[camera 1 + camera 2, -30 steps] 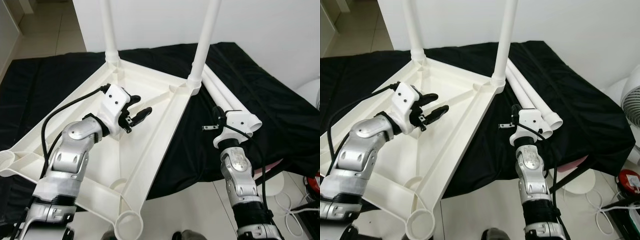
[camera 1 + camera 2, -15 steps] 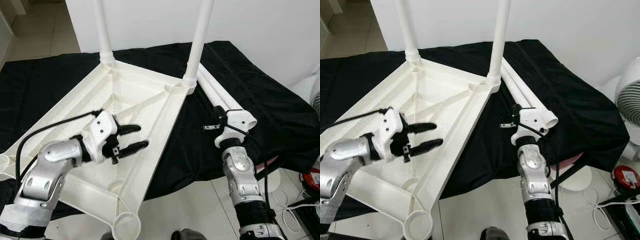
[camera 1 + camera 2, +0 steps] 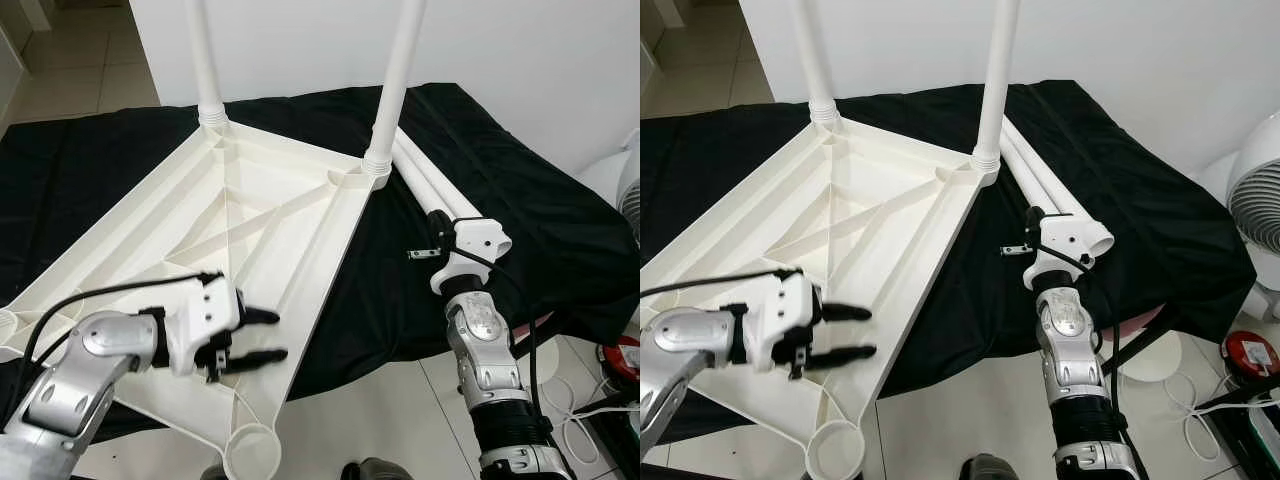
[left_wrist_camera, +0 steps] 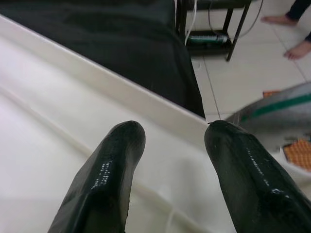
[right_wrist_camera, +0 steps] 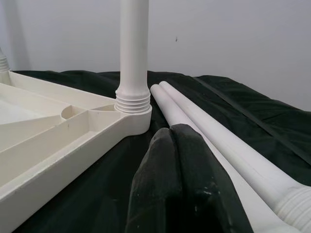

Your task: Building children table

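The white plastic children's tabletop [image 3: 250, 215] lies upside down on the black cloth-covered counter [image 3: 540, 230], ribbed underside up; two white tubular legs [image 3: 398, 85] stand upright, screwed into its far corner sockets; an empty round socket [image 3: 250, 447] sits at the near corner, overhanging the counter edge. Two loose white tubular legs [image 3: 1045, 190] lie side by side on the cloth, just beside the tabletop's right edge. The left claw [image 3: 262, 337] hovers over the near part of the tabletop, close to its right rim; its two black fingers [image 4: 114, 160] are spread apart and grasp nothing. The right claw [image 5: 177, 165] is closed with fingers pressed together, empty; it rests at the near ends of the loose legs, pointing along them toward the right upright leg.
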Robot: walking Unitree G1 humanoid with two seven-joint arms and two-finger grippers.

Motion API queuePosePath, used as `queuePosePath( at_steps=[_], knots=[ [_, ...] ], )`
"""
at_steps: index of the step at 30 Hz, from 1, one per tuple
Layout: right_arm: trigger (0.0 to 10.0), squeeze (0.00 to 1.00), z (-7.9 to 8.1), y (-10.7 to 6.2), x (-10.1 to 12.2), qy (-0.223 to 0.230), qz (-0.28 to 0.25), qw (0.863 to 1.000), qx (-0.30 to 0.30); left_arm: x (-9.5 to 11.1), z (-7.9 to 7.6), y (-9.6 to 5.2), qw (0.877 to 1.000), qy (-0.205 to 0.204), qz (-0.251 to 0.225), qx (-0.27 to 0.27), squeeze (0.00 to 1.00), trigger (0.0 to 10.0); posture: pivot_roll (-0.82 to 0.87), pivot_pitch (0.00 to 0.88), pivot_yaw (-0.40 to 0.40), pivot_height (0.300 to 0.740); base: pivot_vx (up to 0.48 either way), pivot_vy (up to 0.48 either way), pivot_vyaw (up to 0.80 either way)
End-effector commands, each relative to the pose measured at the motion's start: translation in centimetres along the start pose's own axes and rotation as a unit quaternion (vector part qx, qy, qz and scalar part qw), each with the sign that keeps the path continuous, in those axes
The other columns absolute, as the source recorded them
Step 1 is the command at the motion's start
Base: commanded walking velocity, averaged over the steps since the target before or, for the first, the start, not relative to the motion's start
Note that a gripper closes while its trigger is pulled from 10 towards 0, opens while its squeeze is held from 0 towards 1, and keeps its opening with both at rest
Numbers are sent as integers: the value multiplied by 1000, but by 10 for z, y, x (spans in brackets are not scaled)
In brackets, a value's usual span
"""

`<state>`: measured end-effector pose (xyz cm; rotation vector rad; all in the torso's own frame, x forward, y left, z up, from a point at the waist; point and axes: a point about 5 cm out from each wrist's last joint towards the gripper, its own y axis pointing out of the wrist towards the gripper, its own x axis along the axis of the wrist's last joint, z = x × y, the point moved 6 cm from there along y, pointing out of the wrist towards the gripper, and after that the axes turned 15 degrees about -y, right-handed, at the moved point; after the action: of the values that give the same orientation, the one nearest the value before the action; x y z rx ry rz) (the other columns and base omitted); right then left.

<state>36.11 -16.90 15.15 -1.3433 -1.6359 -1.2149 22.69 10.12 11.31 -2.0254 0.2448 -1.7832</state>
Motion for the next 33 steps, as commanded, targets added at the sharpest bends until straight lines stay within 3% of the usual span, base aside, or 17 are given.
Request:
queuePosePath(
  at_steps=[1, 7, 19, 23, 28, 33],
  knots=[
    [10000, 0, 2, 1, -2, -3, 3, 1000, 6, -6, -12, -1, 999, 11, 27, -41, 0, 10000, 33, 0, -30, 740, 0, 0, 0],
    [10000, 0, 3, 0, -2, -2, 4, 1000, 8, -25, -11, -7, 997, 20, 68, -34, 0, 10000, 34, 0, -29, 740, 0, 0, 0],
    [10000, 0, 4, 0, -2, 0, 5, 1000, 7, -26, 4, 8, 998, 34, 48, 17, 0, 10000, 26, 0, -26, 740, 0, 0, 0],
    [10000, 0, 4, -1, -2, 1, 5, 1000, 8, -17, 29, 28, 995, 39, 13, 92, 0, 10000, 24, 0, -25, 740, 0, 0, 0],
    [10000, 0, 5, -1, -2, 1, 5, 1000, 10, -10, 43, 36, 991, 48, -5, 128, 0, 10000, 23, 0, -28, 740, 0, 0, 0],
    [10000, 0, 5, -1, -2, 2, 5, 1000, 11, 11, 69, 44, 979, 46, -49, 195, 0, 10000, 19, 0, -26, 740, 0, 0, 0]
  ],
)
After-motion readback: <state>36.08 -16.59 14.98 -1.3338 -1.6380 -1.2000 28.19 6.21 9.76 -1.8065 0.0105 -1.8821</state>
